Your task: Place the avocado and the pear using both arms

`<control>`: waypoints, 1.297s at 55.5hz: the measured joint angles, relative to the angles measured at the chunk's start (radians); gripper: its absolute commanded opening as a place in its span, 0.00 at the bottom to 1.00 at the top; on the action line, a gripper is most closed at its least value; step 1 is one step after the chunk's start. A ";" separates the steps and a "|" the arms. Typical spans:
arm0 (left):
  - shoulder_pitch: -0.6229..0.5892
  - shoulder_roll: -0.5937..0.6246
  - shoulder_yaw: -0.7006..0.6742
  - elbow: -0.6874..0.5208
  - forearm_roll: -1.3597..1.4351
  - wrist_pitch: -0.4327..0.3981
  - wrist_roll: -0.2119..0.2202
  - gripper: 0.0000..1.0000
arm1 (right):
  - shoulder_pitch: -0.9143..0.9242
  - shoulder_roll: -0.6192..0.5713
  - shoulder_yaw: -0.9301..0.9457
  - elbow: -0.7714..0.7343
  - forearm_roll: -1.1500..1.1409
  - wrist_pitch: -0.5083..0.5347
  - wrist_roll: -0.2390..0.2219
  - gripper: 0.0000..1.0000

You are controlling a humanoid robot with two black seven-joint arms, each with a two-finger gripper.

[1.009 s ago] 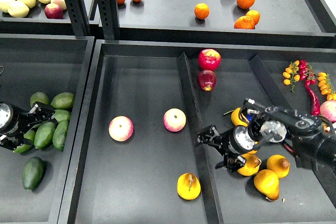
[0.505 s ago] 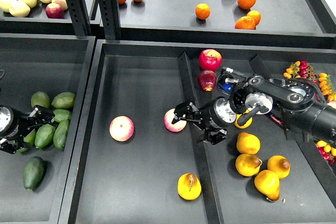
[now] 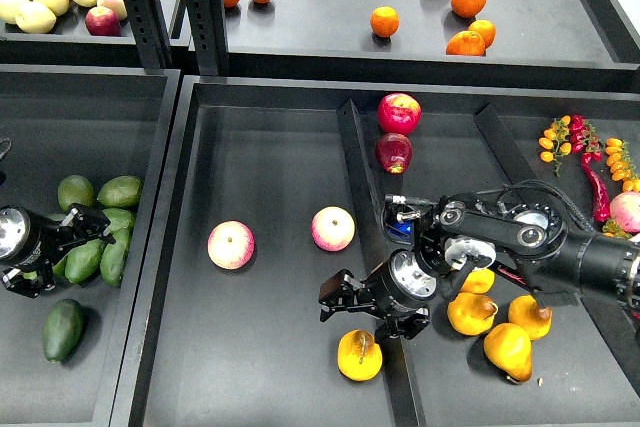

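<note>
Head view. Right gripper (image 3: 352,305) hangs over the centre bin (image 3: 270,147), fingers spread, nothing between them. Pear (image 3: 359,355), yellow-orange with a brownish blotch, lies on the bin floor near the front, just left of the divider (image 3: 375,247). From the gripper, the pear sits at about 6 o'clock, just beside but apart; no contact visible. Pear's long axis runs roughly 12-to-6, stem end toward 12, so the fingers as they stand point across it toward 9.

Left gripper (image 3: 85,222) sits at the edge of the light green avocados (image 3: 100,237) in the left bin (image 3: 90,97). Seen dark and partly end-on: its fingers are spread. Avocado (image 3: 63,330), the darker one, lies alone toward the front of that bin, at about 7 o'clock from the left gripper and clearly apart. Its long axis tilts from about 1 to 7 o'clock.

Judgement: each arm is the nearer one for its own fruit; right needs only a short drop toward 6, left a longer pull back toward 7. Two pink-yellow apples (image 3: 231,245) lie well clear of both paths.
</note>
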 measured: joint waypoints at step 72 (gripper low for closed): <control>0.023 -0.003 -0.039 -0.018 0.000 0.000 0.000 1.00 | -0.119 0.024 0.000 -0.100 -0.116 0.000 0.000 1.00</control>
